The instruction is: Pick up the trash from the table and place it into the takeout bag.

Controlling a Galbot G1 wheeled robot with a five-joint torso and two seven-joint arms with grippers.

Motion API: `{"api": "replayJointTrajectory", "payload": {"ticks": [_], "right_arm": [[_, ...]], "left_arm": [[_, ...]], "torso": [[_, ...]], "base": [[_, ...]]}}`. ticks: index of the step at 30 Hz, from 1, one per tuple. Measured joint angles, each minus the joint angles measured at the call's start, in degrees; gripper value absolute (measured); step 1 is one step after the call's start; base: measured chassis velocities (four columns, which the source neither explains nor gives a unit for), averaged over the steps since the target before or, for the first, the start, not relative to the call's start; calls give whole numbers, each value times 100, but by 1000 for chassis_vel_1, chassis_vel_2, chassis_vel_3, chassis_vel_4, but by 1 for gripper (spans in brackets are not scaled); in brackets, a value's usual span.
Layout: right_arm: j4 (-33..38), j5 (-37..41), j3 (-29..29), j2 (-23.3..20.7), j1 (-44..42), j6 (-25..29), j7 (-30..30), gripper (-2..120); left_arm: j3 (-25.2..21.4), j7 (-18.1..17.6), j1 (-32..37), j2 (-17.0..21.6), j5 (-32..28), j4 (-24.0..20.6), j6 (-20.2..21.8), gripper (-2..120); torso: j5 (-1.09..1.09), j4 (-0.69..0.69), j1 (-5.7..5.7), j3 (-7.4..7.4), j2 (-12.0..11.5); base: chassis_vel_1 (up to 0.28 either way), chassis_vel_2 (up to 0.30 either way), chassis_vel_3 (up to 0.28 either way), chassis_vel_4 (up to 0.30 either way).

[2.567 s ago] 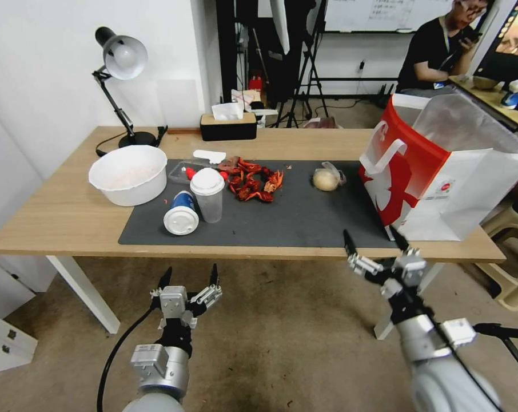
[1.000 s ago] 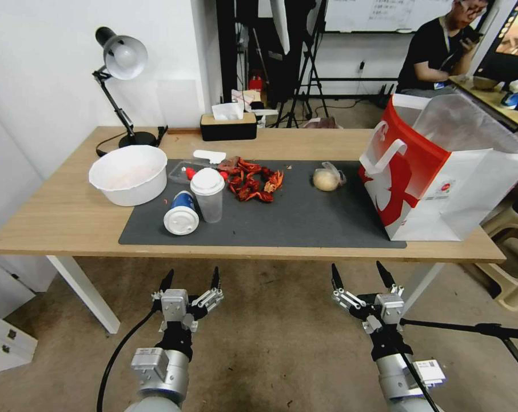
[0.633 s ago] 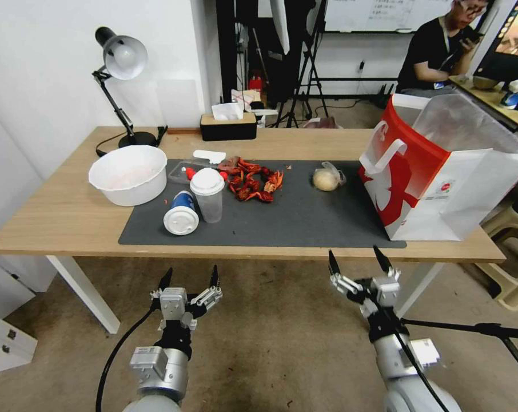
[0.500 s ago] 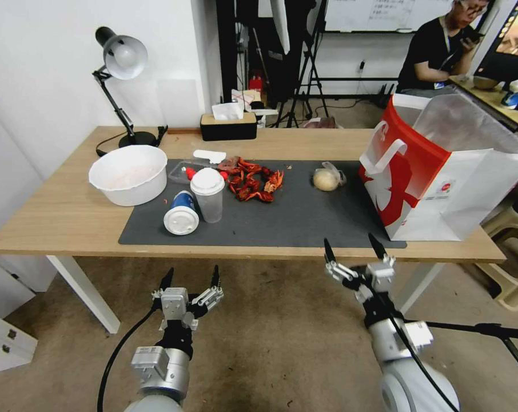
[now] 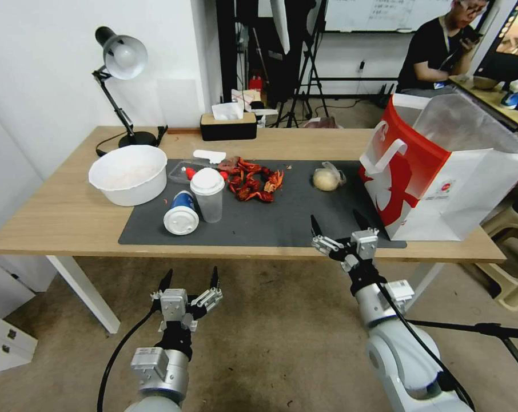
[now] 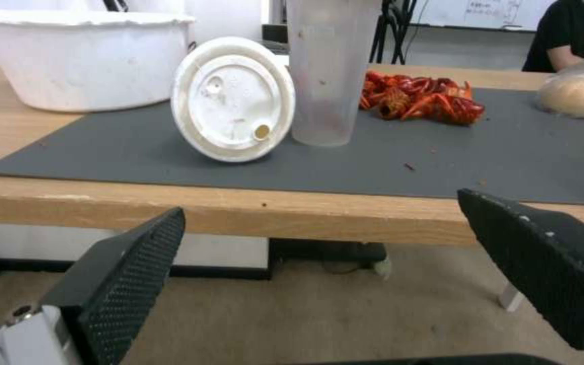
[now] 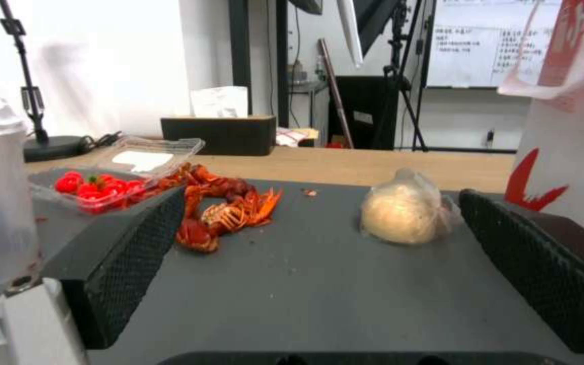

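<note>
The left gripper [image 5: 190, 280] hangs below the table's [image 5: 59, 220] front edge, fingers spread wide, holding nothing. Above it, on the dark mat [image 5: 282, 220] toward the left end, the blue cup [image 5: 182, 213] lies on its side, lid facing the front edge, just beside the upright clear cup [image 5: 207, 194]. Red crayfish shells [image 5: 252, 181] sit mid-mat near the back edge. The right gripper [image 5: 336, 224] is at the mat's front edge, spread wide and empty, with bare mat between it and the wrapped ball [image 5: 326, 179]. The takeout bag [image 5: 442, 171] stands open at the table's right end.
</note>
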Motion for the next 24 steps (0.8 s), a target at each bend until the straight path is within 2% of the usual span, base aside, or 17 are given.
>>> {"api": "replayJointTrajectory", "payload": {"ticks": [12,24], "right_arm": [[-442,447,-312,-204,1048,-760,598,100],[-1162,1013,-632,-285,2104,-1746,1365,100]], "left_arm": [[-65,-3,71,-61,52,-34,12,100],[-111,-3,112,-110,77,-34,10,100]], "torso": [[0,0,-1,0,0],[0,0,-1,0,0]], "base": [[0,0,0,0],[0,0,0,0]]}}
